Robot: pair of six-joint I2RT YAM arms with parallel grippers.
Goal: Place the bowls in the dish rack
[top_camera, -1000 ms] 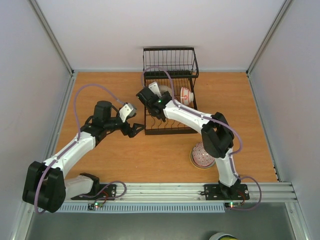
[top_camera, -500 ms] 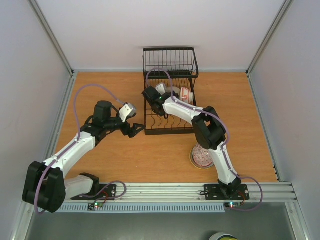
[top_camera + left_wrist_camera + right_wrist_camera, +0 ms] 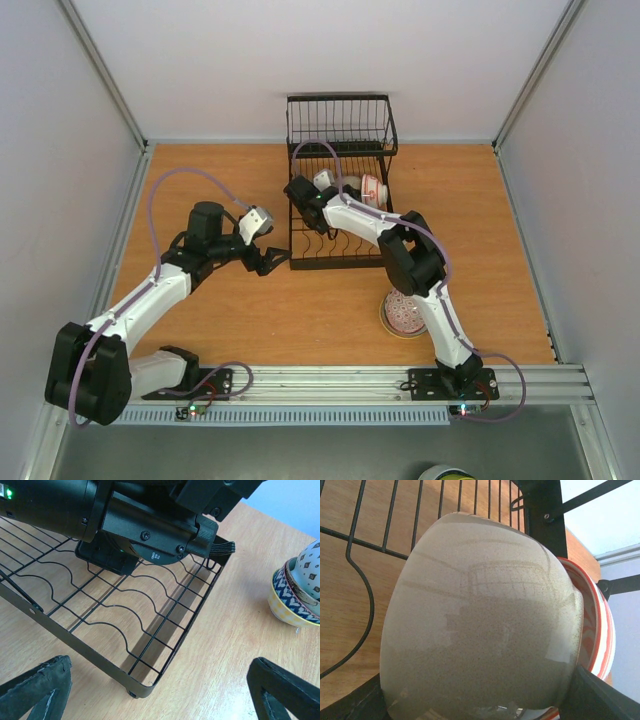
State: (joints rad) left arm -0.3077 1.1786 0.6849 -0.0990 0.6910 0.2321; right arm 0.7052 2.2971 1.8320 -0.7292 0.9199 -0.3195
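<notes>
Top view: dish rack, black wire, at the far middle of the table, its taller basket section at the far end. Right gripper reaches into the rack from the near right and carries a cream bowl. A red-striped bowl stands on edge in the dividers just to its right. Stacked bowls sit on the table well in front of the rack, beside the right arm and nearer it than the left. Left gripper hovers at the rack's near-left corner, holding nothing. Left wrist view: fingers spread wide and empty over the rack corner. The stacked bowls lie ahead and to the right, well apart from the fingers, mouths up. The right arm's black body crosses above the wavy dividers. Right wrist view: the cream bowl fills the frame between the fingers, which hold it at a middling spread. It is turned on its side, base toward the red-striped bowl just beyond and partly over it. Whether the two touch cannot be told. Judgement: the coming move turns on that side-on pose. The bowl should settle on edge into the divider next to its neighbour before the fingers part.
</notes>
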